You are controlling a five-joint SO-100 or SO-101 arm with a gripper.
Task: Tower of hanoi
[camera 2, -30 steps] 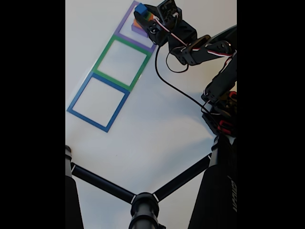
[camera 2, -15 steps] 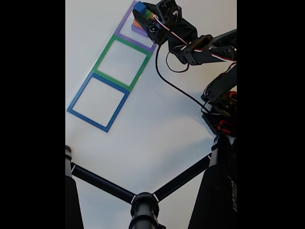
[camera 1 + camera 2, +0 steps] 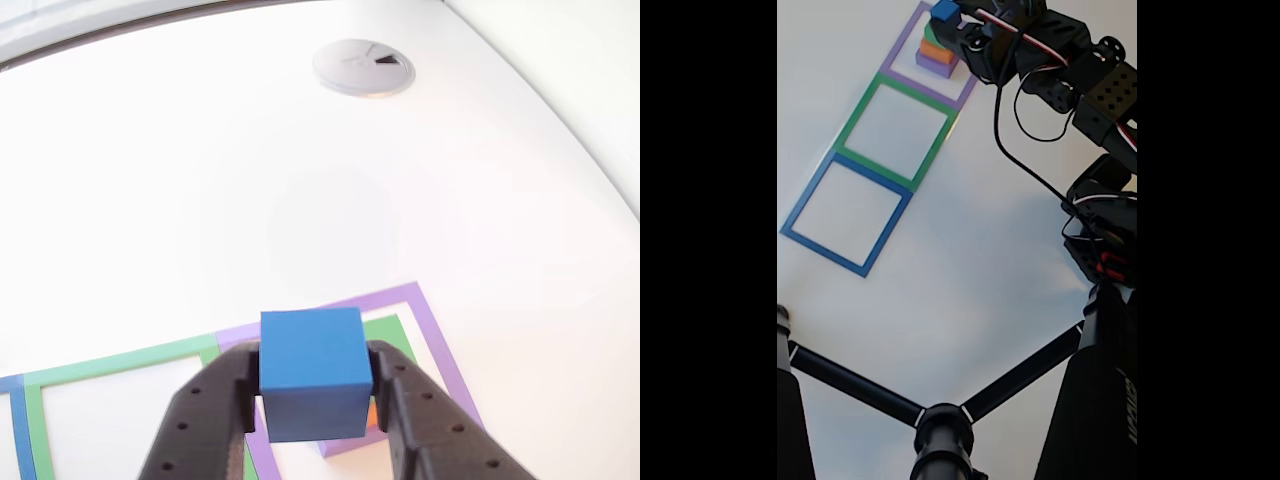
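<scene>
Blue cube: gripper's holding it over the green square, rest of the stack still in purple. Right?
Not quite. The blue cube is clamped between the fingers, but above the purple square, not the green square, which holds no blocks. The fixed view shows this. The remaining stack does sit in the purple square, as you said.

I had a white table (image 3: pixel 970 270) under the rig. Three taped square outlines lay flat on it in a row, sharing edges: the green square (image 3: pixel 897 132) sat in the middle, the purple square (image 3: pixel 902 62) touched its far side, the blue square (image 3: pixel 845 213) its near side. Beyond the purple square, well apart, a round grey cable grommet (image 3: pixel 363 66) sat flush in the tabletop.
</scene>
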